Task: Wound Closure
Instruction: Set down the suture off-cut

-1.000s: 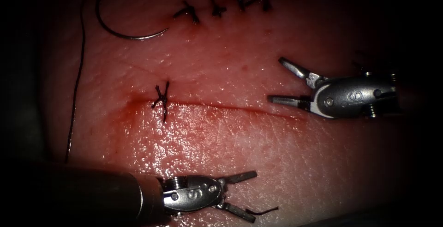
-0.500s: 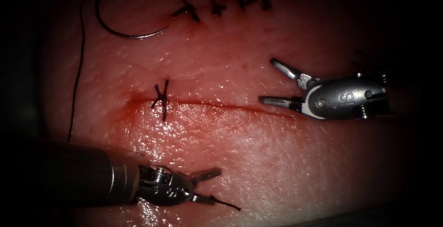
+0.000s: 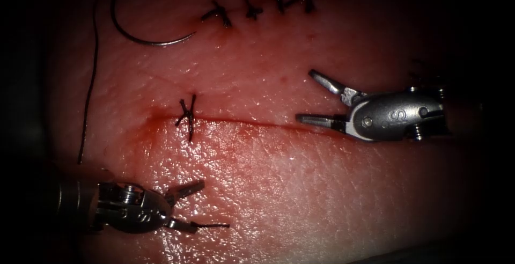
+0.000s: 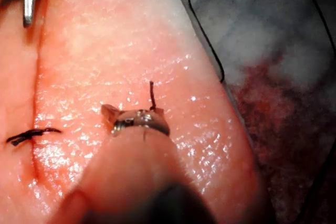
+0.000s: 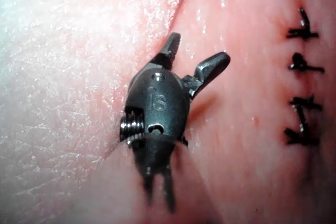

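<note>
The tissue (image 3: 300,189) has a cut (image 3: 252,122) running left to right, with one tied stitch (image 3: 186,116) near its left end. The curved needle (image 3: 150,43) lies free on the tissue, far left above the cut, not driven in. Its thread (image 3: 88,92) trails down the left side. My left tool (image 3: 185,206) is low on the left, jaws open, with a short cut end of thread (image 3: 212,225) clinging to its lower jaw; the same cut end (image 4: 152,95) stands up from the left tool (image 4: 135,119). My right tool (image 3: 306,96) hovers over the cut's right part, jaws open and empty, like the right tool (image 5: 191,59).
A row of several finished stitches (image 3: 257,6) sits above the cut, seen again as the finished stitches (image 5: 302,98). Red fluid (image 3: 155,135) stains the tissue around the cut's left end. Thread (image 4: 210,40) loops over the stained bench beside the tissue.
My left tool has drawn back to the left, carrying the short cut end of thread on its lower jaw. The right tool has drifted slightly left. Needle and stitch are unmoved.
</note>
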Available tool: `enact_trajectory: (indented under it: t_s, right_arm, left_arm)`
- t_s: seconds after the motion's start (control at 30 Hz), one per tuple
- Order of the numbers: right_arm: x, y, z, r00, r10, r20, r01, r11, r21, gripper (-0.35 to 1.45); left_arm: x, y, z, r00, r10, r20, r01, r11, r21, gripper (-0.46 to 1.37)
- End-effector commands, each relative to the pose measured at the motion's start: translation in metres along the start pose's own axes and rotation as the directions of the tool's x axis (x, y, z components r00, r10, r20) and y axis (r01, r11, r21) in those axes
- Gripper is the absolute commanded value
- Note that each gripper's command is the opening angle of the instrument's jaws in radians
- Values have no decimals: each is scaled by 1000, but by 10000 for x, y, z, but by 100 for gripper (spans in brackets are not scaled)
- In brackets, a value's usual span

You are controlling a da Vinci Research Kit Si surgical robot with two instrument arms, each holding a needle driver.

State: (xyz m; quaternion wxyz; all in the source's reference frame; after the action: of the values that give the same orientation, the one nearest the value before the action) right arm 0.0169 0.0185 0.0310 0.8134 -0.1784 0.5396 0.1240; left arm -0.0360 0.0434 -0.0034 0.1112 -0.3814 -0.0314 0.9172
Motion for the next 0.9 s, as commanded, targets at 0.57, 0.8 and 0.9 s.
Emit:
enact_trajectory:
  t_s: [0.57, 0.8, 0.9]
  right_arm:
    - [-5, 0, -3, 1000, -4, -10, 4, 1000, 21, 124]
    - [-5, 0, -3, 1000, -10, -10, 10, 1000, 22, 124]
    - [-5, 0, -3, 1000, -10, -10, 10, 1000, 22, 124]
  left_arm:
    - [105, 35, 47, 909, -84, -409, 4, 981, -192, 64]
    - [71, 33, 88, 919, -25, -392, -28, 991, -129, 72]
    - [46, 29, 100, 947, 9, -322, -39, 995, -88, 72]
